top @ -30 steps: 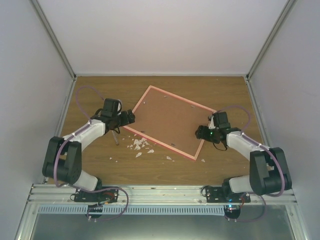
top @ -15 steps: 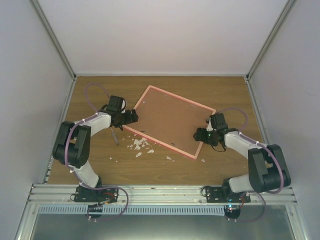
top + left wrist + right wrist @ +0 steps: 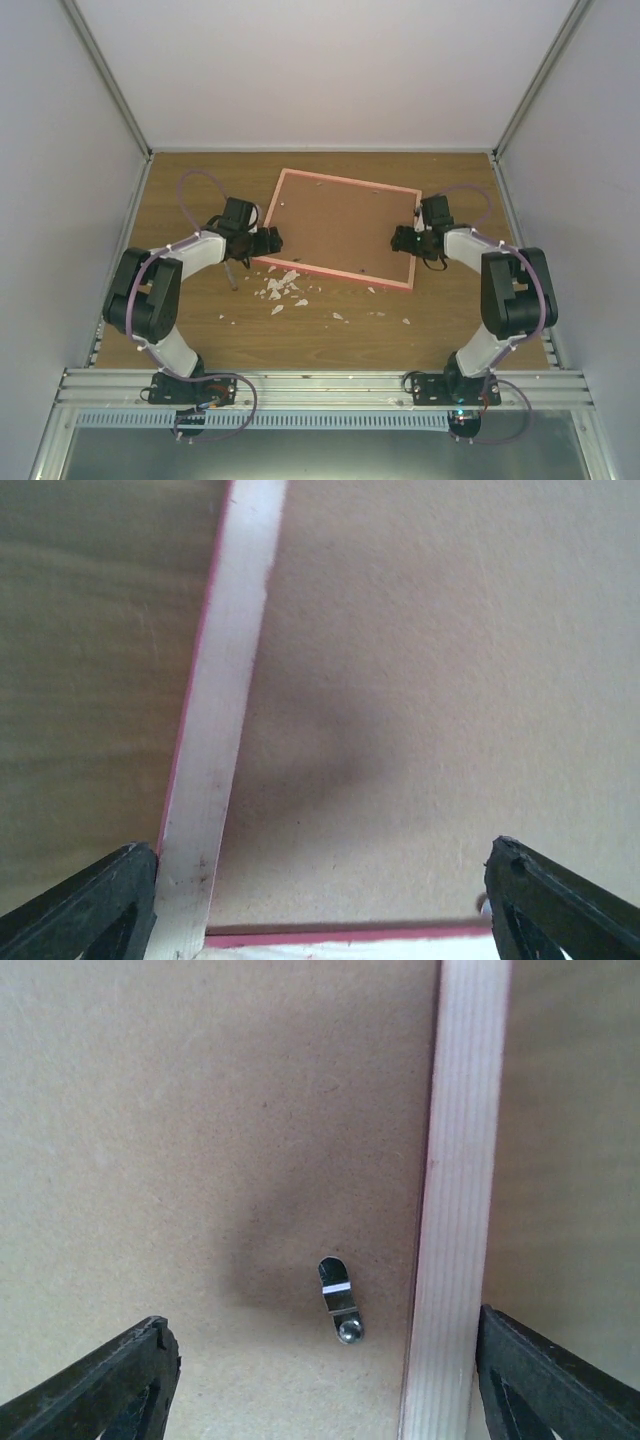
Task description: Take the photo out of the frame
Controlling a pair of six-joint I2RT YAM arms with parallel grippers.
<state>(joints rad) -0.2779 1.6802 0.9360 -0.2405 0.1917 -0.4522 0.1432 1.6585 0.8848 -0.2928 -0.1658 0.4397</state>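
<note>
Against opposite rims of the frame [image 3: 340, 220] press the left tool [image 3: 270, 241] and right tool [image 3: 401, 240] — both spread, empty.

Soft even light — wrist views blurry, dark-smudged.

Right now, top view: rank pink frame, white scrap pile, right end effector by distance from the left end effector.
1. frame: its left edge lies right under the left end effector.
2. white scrap pile: just off the frame's near edge.
3. right end effector: across the frame, at its right edge.
</note>
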